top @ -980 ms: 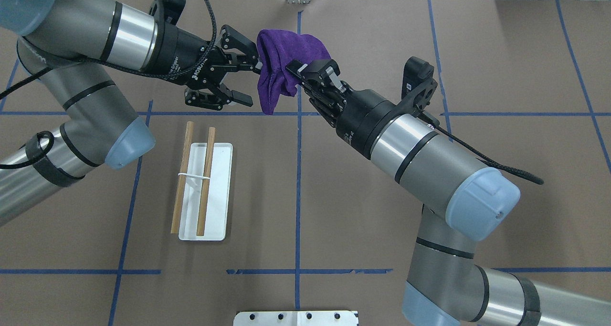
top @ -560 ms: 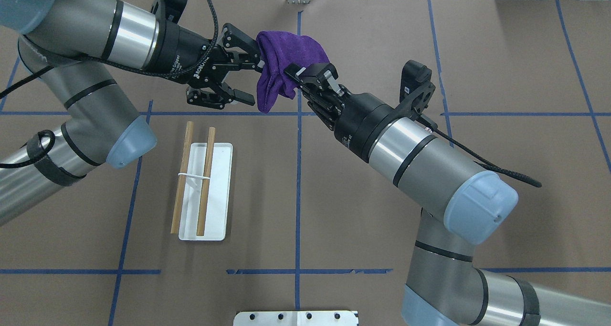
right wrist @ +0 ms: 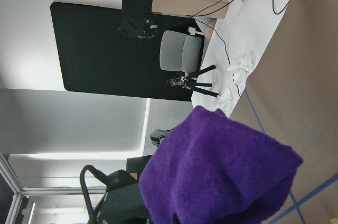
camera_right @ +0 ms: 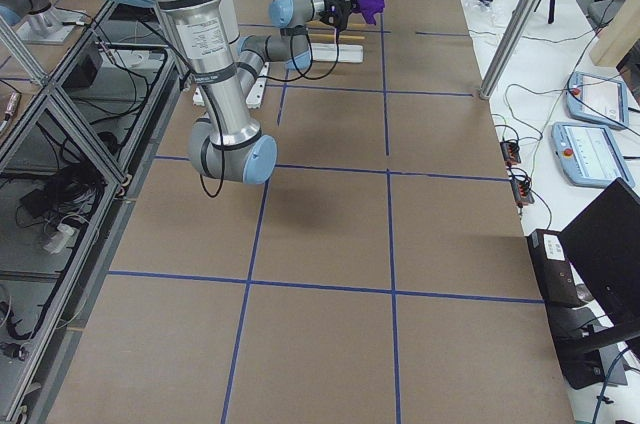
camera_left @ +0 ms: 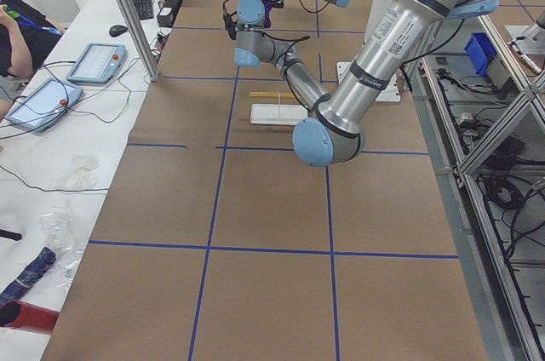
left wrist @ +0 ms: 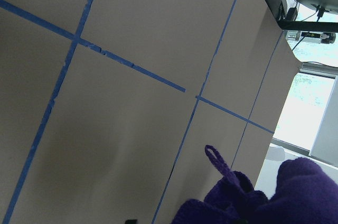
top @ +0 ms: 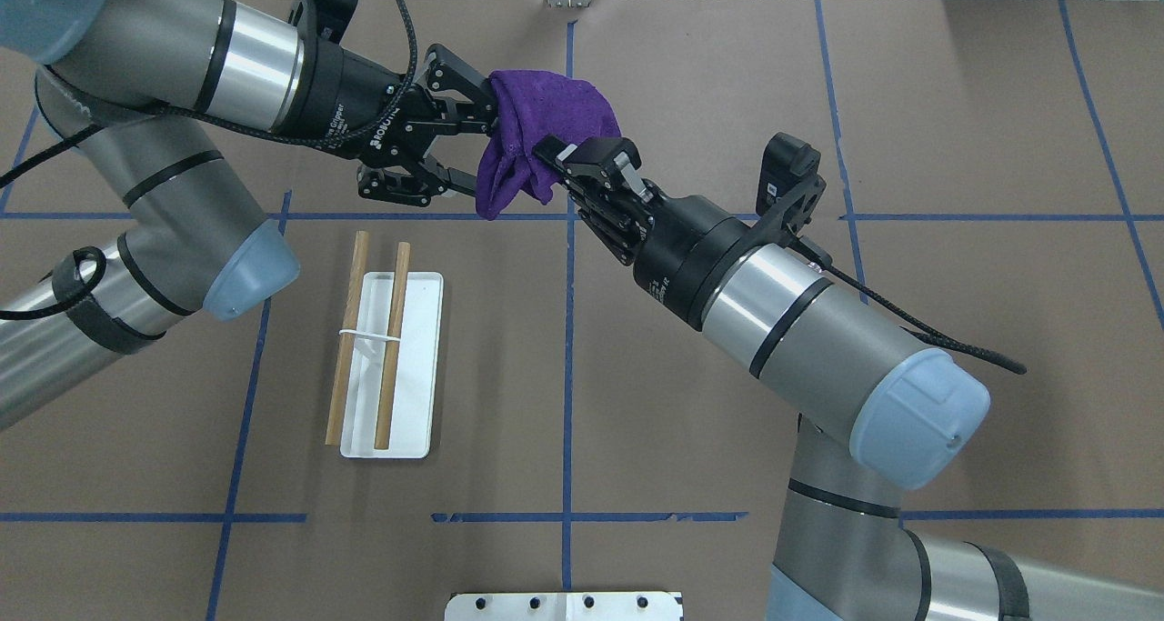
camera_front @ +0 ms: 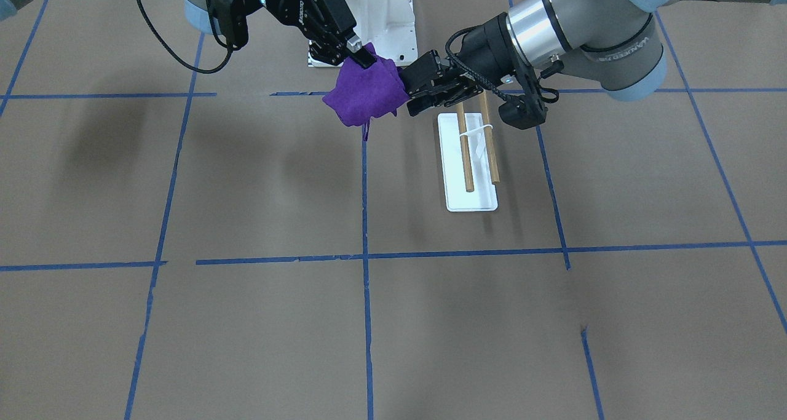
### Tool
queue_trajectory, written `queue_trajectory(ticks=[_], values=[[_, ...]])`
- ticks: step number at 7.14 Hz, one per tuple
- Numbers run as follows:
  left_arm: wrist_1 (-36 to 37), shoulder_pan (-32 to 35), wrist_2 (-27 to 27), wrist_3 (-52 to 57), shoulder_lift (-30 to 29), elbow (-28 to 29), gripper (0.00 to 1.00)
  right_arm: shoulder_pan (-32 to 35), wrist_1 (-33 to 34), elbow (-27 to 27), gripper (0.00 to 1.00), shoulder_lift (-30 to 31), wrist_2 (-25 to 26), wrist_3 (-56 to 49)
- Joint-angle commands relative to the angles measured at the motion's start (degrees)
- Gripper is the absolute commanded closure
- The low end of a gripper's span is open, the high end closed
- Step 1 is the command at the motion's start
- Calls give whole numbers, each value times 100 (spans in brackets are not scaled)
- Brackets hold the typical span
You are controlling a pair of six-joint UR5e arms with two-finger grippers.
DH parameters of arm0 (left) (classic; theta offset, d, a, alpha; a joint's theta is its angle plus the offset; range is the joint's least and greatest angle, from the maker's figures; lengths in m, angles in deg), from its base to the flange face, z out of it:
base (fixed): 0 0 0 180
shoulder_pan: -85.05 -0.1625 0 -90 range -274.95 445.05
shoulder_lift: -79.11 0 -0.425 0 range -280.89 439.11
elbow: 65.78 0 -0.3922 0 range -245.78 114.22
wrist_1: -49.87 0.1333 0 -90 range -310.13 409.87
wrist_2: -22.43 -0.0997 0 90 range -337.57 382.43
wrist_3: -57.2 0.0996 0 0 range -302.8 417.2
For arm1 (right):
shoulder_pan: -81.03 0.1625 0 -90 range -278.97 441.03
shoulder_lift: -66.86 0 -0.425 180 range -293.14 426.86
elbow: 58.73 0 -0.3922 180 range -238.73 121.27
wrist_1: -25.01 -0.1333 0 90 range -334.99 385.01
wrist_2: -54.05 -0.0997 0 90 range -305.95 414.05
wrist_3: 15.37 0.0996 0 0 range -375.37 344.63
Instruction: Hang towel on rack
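Note:
The purple towel [top: 546, 112] hangs bunched in the air over the far middle of the table, between both grippers. My right gripper [top: 548, 151] is shut on its near-right side; in the front view this gripper [camera_front: 364, 53] pinches the towel [camera_front: 363, 97] from above. My left gripper [top: 479, 155] is open, jaws spread around the towel's left edge, on the right in the front view [camera_front: 407, 94]. The left wrist view shows the towel's corner loop [left wrist: 214, 155]. The rack [top: 393, 344], two wooden dowels over a white base [top: 418, 366], stands bare below the left gripper.
A white bolted pedestal [top: 564, 605] sits at the table's near edge by the robot. Blue tape lines [top: 568, 375] cross the brown table. Operators' desks with tablets [camera_left: 89, 63] lie beyond the far side.
My right gripper has carried the towel slightly toward the near side, its hanging edge still at the left gripper's open jaws. The left arm has shifted slightly.

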Motion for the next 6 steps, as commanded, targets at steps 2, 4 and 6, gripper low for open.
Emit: queue_trajectory(ticks=[2,4,6], values=[[3,34,0,4,0,0,33,-108,-94,-2,100,32,1,-104],[3,25,0,-5,-17,0,33,-126,-94,-2,100,23,10,-105],[3,25,0,-5,-17,9,44,-126,-94,-2,100,14,10,-105]])
